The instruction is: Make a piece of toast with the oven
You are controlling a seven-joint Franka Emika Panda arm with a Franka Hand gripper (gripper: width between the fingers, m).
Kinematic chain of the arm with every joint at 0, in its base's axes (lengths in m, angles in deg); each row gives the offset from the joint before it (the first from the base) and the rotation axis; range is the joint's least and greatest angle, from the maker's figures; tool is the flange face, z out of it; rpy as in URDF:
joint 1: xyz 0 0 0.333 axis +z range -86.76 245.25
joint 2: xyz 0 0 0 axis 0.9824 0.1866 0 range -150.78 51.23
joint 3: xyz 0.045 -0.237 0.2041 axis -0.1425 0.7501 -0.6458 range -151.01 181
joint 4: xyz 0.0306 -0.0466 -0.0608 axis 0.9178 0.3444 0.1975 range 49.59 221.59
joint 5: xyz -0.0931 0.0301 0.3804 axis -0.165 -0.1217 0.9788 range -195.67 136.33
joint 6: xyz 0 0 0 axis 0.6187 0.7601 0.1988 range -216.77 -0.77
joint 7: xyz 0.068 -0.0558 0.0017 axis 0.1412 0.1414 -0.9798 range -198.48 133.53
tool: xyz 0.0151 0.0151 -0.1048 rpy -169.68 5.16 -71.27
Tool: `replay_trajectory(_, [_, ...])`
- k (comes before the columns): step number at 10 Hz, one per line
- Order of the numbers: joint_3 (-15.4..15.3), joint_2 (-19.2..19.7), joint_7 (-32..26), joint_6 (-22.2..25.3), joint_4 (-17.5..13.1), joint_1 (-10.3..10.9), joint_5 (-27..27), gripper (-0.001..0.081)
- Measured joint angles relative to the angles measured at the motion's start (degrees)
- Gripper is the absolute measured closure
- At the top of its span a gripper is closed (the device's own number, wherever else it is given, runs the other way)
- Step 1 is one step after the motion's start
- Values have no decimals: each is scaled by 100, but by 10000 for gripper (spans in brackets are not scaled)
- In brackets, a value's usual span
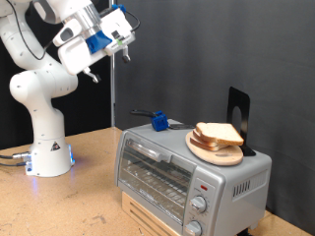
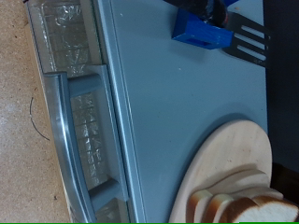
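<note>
The silver toaster oven (image 1: 187, 172) stands on a wooden box at the exterior view's lower right, its glass door shut, two knobs and a red light on its front. On its top lies a round wooden board (image 1: 215, 148) with stacked slices of pale bread (image 1: 219, 134). My gripper (image 1: 118, 46) hangs high above the oven's left end, at the exterior view's top, holding nothing. The wrist view looks down on the oven's top (image 2: 159, 103), door handle (image 2: 64, 140), the board (image 2: 234, 168) and the bread slices (image 2: 234, 203). The fingers do not show there.
A blue-handled black spatula (image 1: 157, 120) lies on the oven's top near the back; it also shows in the wrist view (image 2: 201, 30). A black stand (image 1: 239, 113) rises behind the board. The arm's white base (image 1: 49, 147) stands on the wooden table (image 1: 59, 206).
</note>
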Motion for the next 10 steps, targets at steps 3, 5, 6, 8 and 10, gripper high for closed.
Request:
replay_trajectory(3, [-56,564,-72,-544,33,23,-20,-2])
replay_trajectory(5, [-61,972,-289,-971,25,45,-20,-2])
replay_trajectory(6, [-69,1147,-377,-1148,23,49,-32,-2])
replay_trajectory(8, [-141,1355,-389,-1406,49,38,-61,-2])
replay_trajectory(10, [-86,1342,-502,-1403,66,58,105,-2])
